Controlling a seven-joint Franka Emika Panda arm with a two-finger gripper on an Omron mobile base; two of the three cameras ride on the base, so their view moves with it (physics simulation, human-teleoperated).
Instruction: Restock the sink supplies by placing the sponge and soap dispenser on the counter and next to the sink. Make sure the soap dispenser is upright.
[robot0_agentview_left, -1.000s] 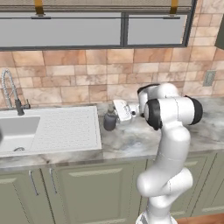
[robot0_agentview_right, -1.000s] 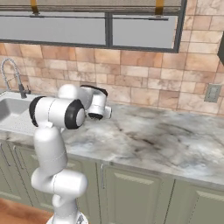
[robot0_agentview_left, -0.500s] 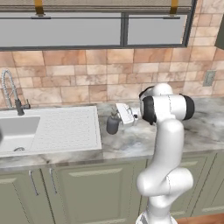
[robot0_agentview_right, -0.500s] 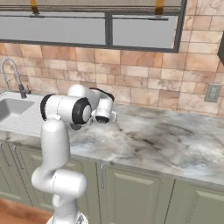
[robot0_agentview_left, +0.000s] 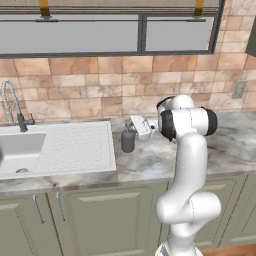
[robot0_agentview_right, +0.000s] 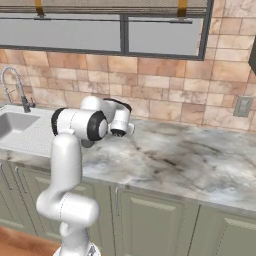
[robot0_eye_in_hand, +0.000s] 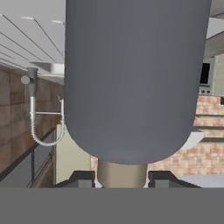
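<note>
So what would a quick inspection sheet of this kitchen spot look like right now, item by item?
Surface: grey-white marble counter over sage-green cabinets.
Job's things: soap dispenser, dark grey, stands upright on the counter just right of the sink's ribbed drainboard; sponge: nothing seen.
Clutter: nothing seen.
Grippers: gripper reaches in sideways and is shut on the soap dispenser near its pump top; in the hand view the bottle's grey body looms large, with a dark fingertip on either side of its neck.
Cables: nothing seen.
Surroundings: white sink with coiled chrome faucet, tiled backsplash, dark-framed window with a blind, wall outlet.
</note>
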